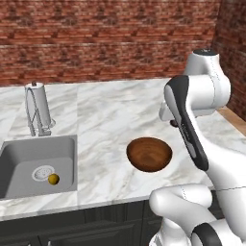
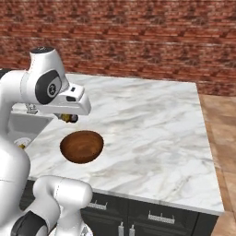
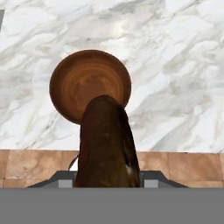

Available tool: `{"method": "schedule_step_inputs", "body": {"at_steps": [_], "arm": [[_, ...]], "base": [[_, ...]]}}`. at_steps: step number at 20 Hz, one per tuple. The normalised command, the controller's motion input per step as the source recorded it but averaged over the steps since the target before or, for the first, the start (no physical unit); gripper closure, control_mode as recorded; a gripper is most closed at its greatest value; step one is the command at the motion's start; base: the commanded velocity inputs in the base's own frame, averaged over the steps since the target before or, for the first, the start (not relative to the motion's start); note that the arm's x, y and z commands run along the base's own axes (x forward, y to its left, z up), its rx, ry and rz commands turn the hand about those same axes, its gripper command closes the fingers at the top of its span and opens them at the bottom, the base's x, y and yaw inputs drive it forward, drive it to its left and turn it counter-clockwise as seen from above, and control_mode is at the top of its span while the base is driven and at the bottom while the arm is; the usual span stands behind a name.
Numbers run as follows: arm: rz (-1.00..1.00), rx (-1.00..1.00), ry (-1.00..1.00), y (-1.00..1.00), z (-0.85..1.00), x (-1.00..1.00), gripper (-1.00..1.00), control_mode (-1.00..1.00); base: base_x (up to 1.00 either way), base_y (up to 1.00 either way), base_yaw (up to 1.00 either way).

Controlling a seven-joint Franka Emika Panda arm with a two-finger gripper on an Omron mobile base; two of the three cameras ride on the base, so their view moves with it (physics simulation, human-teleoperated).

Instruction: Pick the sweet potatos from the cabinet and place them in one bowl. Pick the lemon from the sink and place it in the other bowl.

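The hand is gripping a sweet potato above the wooden bowl.
It should be going lower over the bowl's middle, then letting go softly. The bowl is sitting on a white marble countertop, with a red brick wall behind and the lemon waiting in the sink.

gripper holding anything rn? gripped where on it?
Yes: the gripper is shut on a sweet potato, clamped at one end, its free end pointing down at the wooden bowl.
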Motion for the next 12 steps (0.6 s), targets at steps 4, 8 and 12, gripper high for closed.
{"method": "schedule_step_inputs", "body": {"at_steps": [4,8,12], "arm": [[0.00,0.02,0.01,0.20,-0.57,0.33,1.00,-1.00],[0.00,0.04,0.01,0.18,-0.71,0.21,1.00,-1.00],[0.00,0.03,0.00,0.23,-0.76,0.22,1.00,-1.00]], "base": [[0.00,0.00,0.00],[0.00,0.00,0.00],[0.00,0.00,0.00]]}}
